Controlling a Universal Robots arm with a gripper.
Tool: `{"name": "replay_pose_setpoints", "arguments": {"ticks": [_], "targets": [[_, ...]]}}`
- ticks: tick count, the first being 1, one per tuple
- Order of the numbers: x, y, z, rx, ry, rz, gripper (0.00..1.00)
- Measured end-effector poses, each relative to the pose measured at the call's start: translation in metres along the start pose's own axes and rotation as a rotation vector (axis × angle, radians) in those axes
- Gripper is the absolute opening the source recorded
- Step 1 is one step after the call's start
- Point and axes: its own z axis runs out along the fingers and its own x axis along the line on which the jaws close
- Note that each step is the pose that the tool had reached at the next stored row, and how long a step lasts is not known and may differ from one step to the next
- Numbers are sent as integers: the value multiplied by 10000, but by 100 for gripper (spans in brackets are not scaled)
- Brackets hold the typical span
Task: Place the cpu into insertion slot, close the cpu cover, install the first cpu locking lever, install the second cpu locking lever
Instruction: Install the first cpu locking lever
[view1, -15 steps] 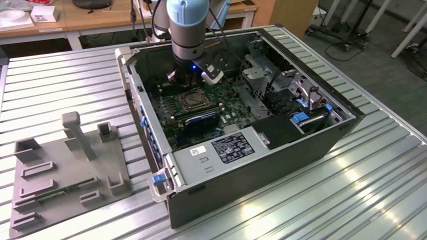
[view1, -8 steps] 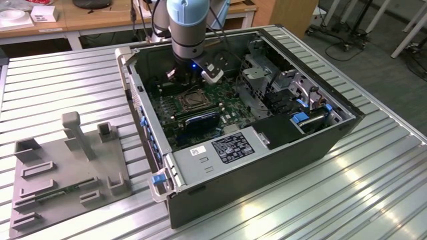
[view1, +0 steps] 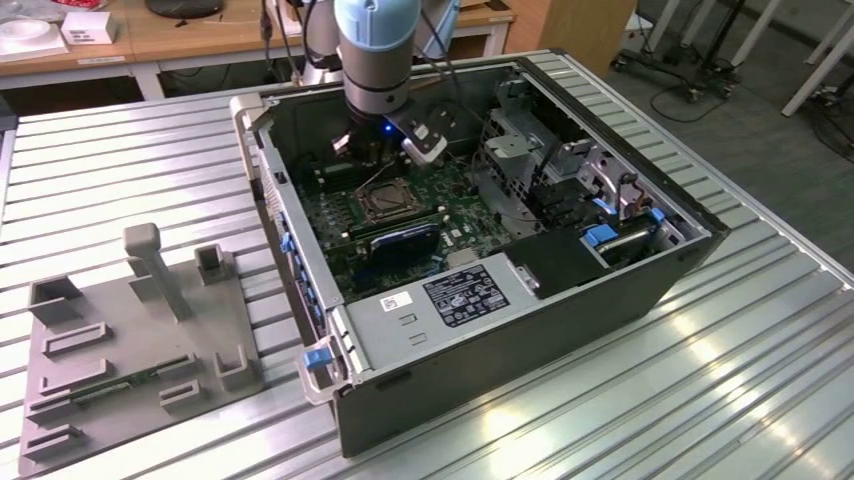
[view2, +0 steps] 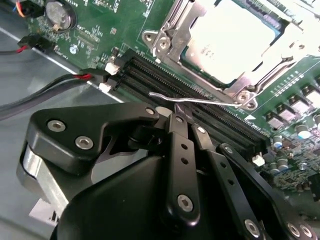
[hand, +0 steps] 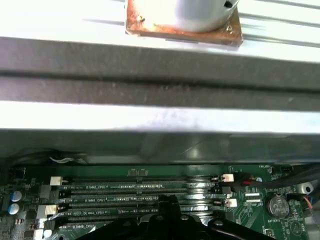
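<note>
You will find the cpu (view2: 230, 40) lying flat in the insertion slot (view2: 161, 44), metal top up, its edges square to the socket frame. The cpu cover (view2: 176, 22) lies down over its rim. One locking lever (view2: 200, 101), a thin wire, runs at an angle across the memory slots (view2: 150, 75), with its hooked end nearest the gripper (view2: 176, 116). The claw is clenched, its fingers (view2: 179, 150) drawn together just short of that hook. In the exterior view, the computer case (view1: 534, 330) holds the green motherboard (view1: 400, 250). The grey fixture tray (view1: 114, 345) on the exterior view's left carries a slim green strip (view1: 127, 385).
</note>
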Motion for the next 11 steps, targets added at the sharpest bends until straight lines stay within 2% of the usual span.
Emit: {"name": "replay_pose_setpoints", "arguments": {"ticks": [5, 11], "targets": [[-7, 17, -48, -211, -24, 26, 11], [-20, 43, -122, -316, -32, 39, 11]]}}
